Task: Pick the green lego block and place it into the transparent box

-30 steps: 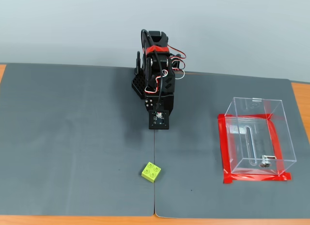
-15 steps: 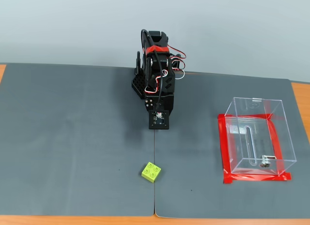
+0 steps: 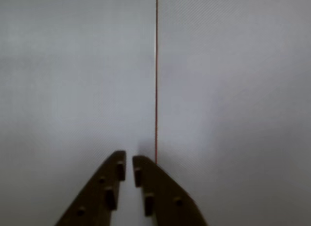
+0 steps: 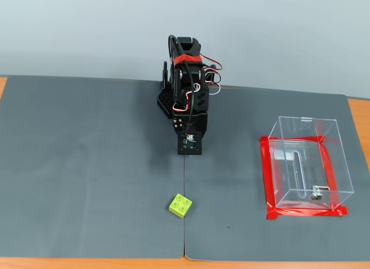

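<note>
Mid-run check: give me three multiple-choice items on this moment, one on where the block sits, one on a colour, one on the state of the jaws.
1. Where is the green lego block in the fixed view?
A. Inside the transparent box
B. On the grey mat, nearer the camera than the folded arm
C. Held by the arm

2. What colour is the tape bordering the transparent box?
A. Red
B. Blue
C. Yellow

3. What state is the gripper in, going by the wrist view?
A. Wide open
B. Clamped on the block
C. Nearly shut, holding nothing

Answers:
1 B, it lies alone on the mat.
2 A, red strips frame the box base.
3 C, only a narrow slit separates the jaws, with bare mat beyond.
</note>
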